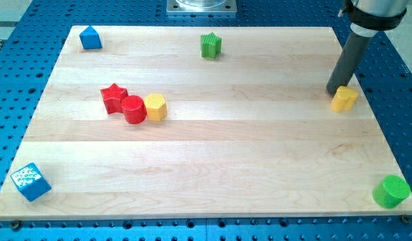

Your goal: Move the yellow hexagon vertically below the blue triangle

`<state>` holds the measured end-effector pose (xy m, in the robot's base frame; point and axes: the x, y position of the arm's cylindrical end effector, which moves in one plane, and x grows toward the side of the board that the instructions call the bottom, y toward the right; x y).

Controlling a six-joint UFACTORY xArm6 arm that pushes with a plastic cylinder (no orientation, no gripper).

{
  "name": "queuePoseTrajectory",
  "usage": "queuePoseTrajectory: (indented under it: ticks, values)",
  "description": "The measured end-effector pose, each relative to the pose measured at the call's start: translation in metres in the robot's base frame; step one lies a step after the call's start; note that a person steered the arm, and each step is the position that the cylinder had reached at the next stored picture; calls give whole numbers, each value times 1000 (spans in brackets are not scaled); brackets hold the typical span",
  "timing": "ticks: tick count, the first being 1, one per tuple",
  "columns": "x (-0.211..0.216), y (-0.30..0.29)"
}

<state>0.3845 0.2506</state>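
A yellow hexagon (155,107) lies left of the board's middle, touching a red cylinder (134,110) on its left. The blue triangle-like block (90,38) sits at the view's top left corner of the board. My tip (338,90) is at the view's right, far from both. It touches the upper left side of a second yellow block (344,99), whose shape I cannot make out.
A red star (114,98) touches the red cylinder's upper left. A green star (211,45) sits at the top middle. A blue cube (31,181) is at the bottom left corner and a green cylinder (392,191) at the bottom right corner. The wooden board (219,161) lies on a blue perforated table.
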Motion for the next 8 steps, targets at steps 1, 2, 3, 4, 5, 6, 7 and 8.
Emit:
queuePoseTrajectory:
  ticks: [1,2,3,4,5,6,7,8]
  values:
    - [-16,-40]
    - [-16,-120]
    - [-12,-187]
    - [19,-222]
    - [66,-227]
    - [95,-228]
    - [115,-247]
    - [120,-291]
